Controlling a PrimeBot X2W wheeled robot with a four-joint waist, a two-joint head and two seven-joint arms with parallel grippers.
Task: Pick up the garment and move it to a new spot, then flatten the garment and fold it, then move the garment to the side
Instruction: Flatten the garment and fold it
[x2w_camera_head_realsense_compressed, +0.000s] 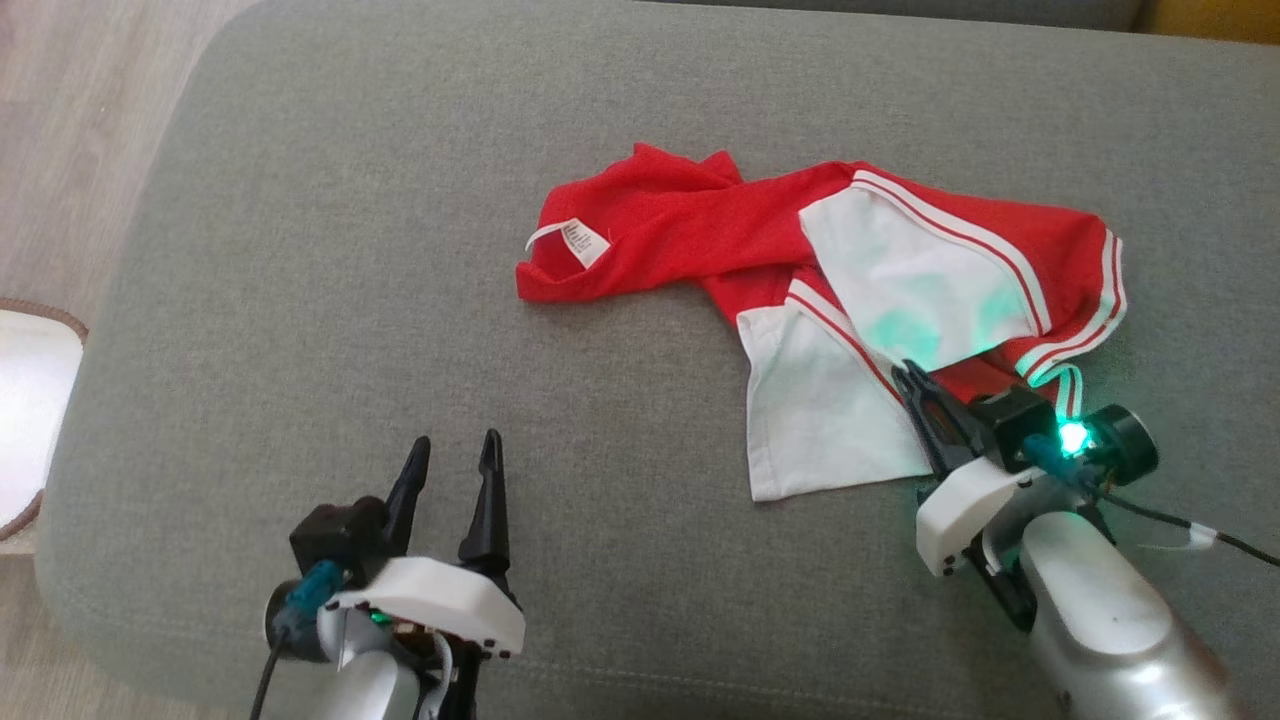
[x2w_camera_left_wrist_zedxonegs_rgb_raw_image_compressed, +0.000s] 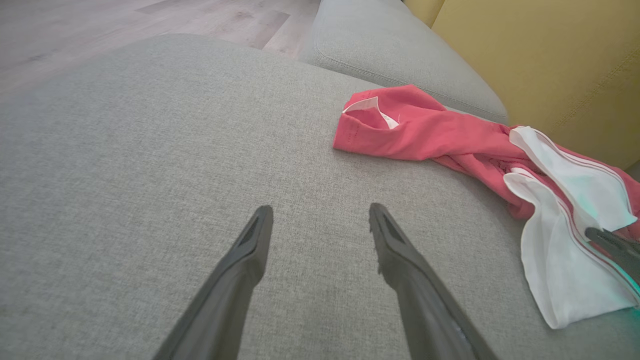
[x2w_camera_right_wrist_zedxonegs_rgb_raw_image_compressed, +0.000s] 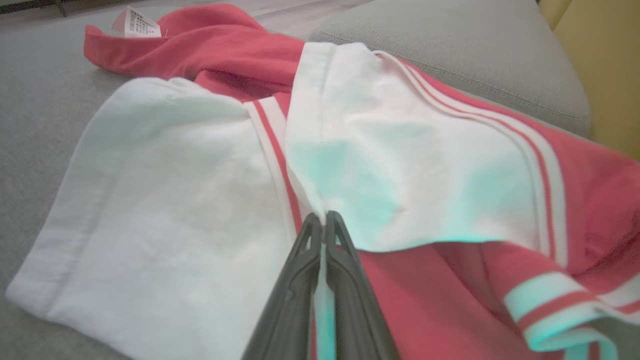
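The garment (x2w_camera_head_realsense_compressed: 700, 235) is a crumpled red top with white sleeves and striped trim, lying on the grey couch cushion (x2w_camera_head_realsense_compressed: 350, 250) right of centre. It also appears in the left wrist view (x2w_camera_left_wrist_zedxonegs_rgb_raw_image_compressed: 425, 132) and the right wrist view (x2w_camera_right_wrist_zedxonegs_rgb_raw_image_compressed: 400, 165). My right gripper (x2w_camera_head_realsense_compressed: 912, 378) is shut on the garment, pinching a fold of white cloth where the two white sleeve panels meet; in its own view the fingertips (x2w_camera_right_wrist_zedxonegs_rgb_raw_image_compressed: 324, 222) press together around the fabric. My left gripper (x2w_camera_head_realsense_compressed: 455, 455) stands open over bare cushion, well left of the garment, its fingers (x2w_camera_left_wrist_zedxonegs_rgb_raw_image_compressed: 250, 250) spread with nothing between them.
Wooden floor (x2w_camera_head_realsense_compressed: 60, 130) lies beyond the cushion's left edge, with a pale round object (x2w_camera_head_realsense_compressed: 25, 420) beside it. A second grey cushion (x2w_camera_left_wrist_zedxonegs_rgb_raw_image_compressed: 400, 55) and a yellow surface (x2w_camera_left_wrist_zedxonegs_rgb_raw_image_compressed: 550, 65) lie behind the garment. Bare cushion stretches to the garment's left.
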